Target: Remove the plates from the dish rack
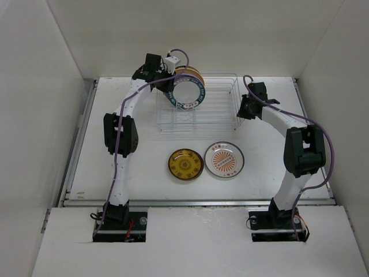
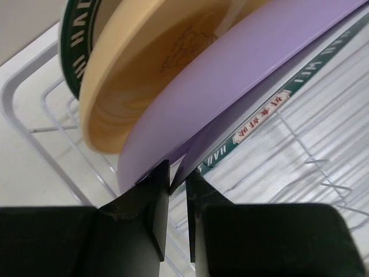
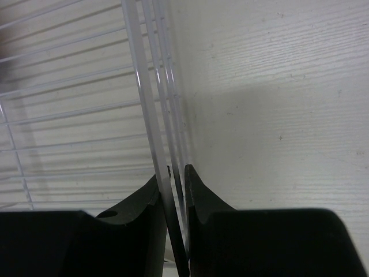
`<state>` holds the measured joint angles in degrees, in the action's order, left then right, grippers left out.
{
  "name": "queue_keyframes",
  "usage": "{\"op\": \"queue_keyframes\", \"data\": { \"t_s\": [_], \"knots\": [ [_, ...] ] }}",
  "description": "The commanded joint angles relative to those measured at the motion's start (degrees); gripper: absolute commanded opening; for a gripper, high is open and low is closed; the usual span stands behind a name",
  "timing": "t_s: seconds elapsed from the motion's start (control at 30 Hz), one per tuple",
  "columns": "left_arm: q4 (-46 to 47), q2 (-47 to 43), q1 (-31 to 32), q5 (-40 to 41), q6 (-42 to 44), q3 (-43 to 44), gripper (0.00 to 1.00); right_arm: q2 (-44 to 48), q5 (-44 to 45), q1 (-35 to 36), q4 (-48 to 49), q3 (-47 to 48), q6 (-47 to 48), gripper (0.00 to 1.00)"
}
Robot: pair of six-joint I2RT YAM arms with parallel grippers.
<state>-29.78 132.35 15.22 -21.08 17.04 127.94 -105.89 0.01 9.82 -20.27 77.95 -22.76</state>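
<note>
So the white surface [image 1: 277, 179] takes up most of the top view, and the dish rack [image 1: 219, 109] sits toward the far edge, roughly centered between the left and right edges. Four plates are bunched together on edge at the rack's left end, all leaning against each other. The pale yellow plate [image 2: 150, 69] is the biggest, and the left wrist view shows its hollow face. The lavender plate [image 2: 242, 86] overlaps it there. The white plate with the teal patterned rim [image 1: 187, 93] is the one you see face-on from above, and in the wrist view its rim peeks out on the right side of the other three. Out on the surface, between the rack and the near edge, two plates lie flat just beside each other without touching: the white one with the orange sunburst [image 1: 224, 159] on the right and the small dark-gold patterned plate [image 1: 185, 164] on the left. The left gripper [image 2: 177, 184] is clenched on the lower rim of the teal-rimmed white plate, with the edge pinched between its fingers. The right gripper [image 3: 177, 184] is at the rack's right end, clamped onto the upright wires of that end wall.
</note>
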Motion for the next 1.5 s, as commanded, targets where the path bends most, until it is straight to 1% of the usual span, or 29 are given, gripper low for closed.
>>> {"op": "queue_keyframes", "data": {
  "t_s": [0.0,0.07,0.3,0.4,0.77,0.97,1.17,1.27,1.3,1.4,1.47],
  "knots": [
    [1.3,-7.3,-0.2,-11.1,-5.6,-0.6,0.00,-0.9,-0.1,0.2,1.1,1.8,0.2,0.21],
    [0.1,-7.8,-0.2,-13.3,-7.7,-0.6,0.00,-0.9,-0.6,0.2,1.1,1.8,0.2,0.21],
    [-1.0,-11.2,-0.2,-13.8,-7.7,-0.1,0.00,-0.9,-1.2,0.2,2.2,1.8,0.2,0.21],
    [-1.0,-11.8,-0.2,-14.3,-9.5,0.5,0.00,-1.4,-2.2,0.2,2.2,1.8,-0.4,0.21],
    [-3.9,-12.3,-0.2,-16.1,-10.0,0.4,0.00,-1.4,-2.2,0.2,2.7,1.8,-0.9,0.20],
    [-3.2,-10.6,-0.2,-14.2,-9.5,-0.8,0.00,-1.4,-2.2,0.2,2.7,1.2,-0.9,0.20],
    [-3.2,-11.2,-0.2,-20.7,-12.8,0.2,0.00,-0.9,-2.2,0.2,2.7,1.2,-0.9,0.20],
    [-3.7,-11.8,-0.2,-23.7,-12.8,0.2,0.00,-1.4,-2.7,0.2,3.2,1.2,-0.9,0.20],
    [-4.3,-11.8,-0.2,-23.7,-12.8,0.2,0.00,-1.4,-2.7,0.2,3.2,1.2,-0.9,0.20],
    [-6.9,-10.5,-0.7,-27.9,-11.8,1.4,0.00,-1.4,-2.7,0.2,3.2,1.8,-0.9,0.20],
    [-10.4,-9.7,-0.7,-32.4,-11.2,2.7,0.00,-1.4,-2.7,0.2,3.2,1.8,-0.9,0.20]
  ]
}}
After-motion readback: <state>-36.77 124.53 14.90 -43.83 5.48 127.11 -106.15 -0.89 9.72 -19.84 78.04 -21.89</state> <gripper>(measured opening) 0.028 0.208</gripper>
